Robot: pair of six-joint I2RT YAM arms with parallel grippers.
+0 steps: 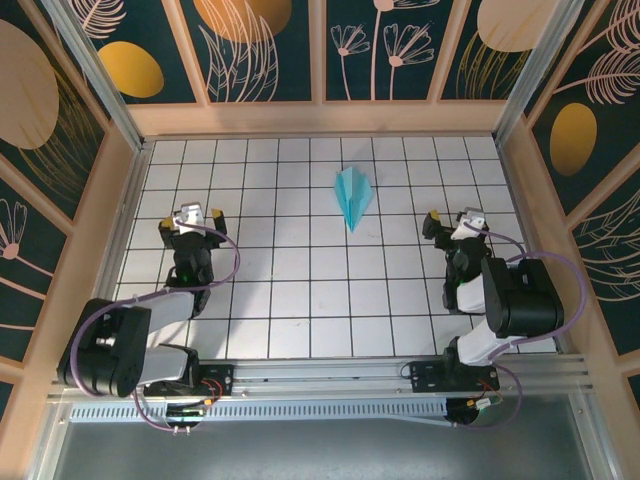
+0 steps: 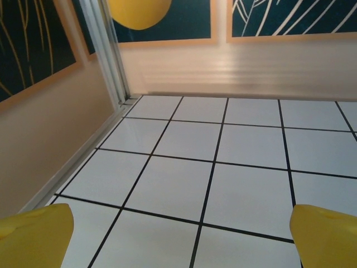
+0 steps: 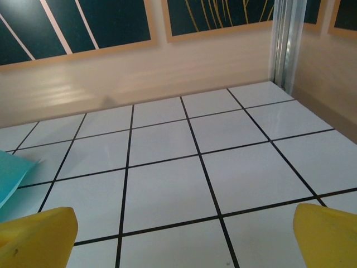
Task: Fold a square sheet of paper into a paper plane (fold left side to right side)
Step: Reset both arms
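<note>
**Item:** paper plane (image 1: 353, 197), light cyan-blue, folded to a slim dart with its nose pointed toward the arms.
**Location:** laid on the white grid table (image 1: 270, 300), in the far half and slightly right of centre, well apart from both claws. A corner of it is caught at the left edge of the right wrist view.
**Handling:** judged very light, thin, easily crumpled and apt to slide on the glossy tiles. It is best pinched along the centre fold, though whether a keel stands up cannot be made out from above.
**Left gripper** (image 1: 198, 213)**:** released, jaws spread, nothing held.
**Right gripper** (image 1: 455, 218)**:** likewise released and empty.
**Markings:** no brand, label or writing can be read.
</note>
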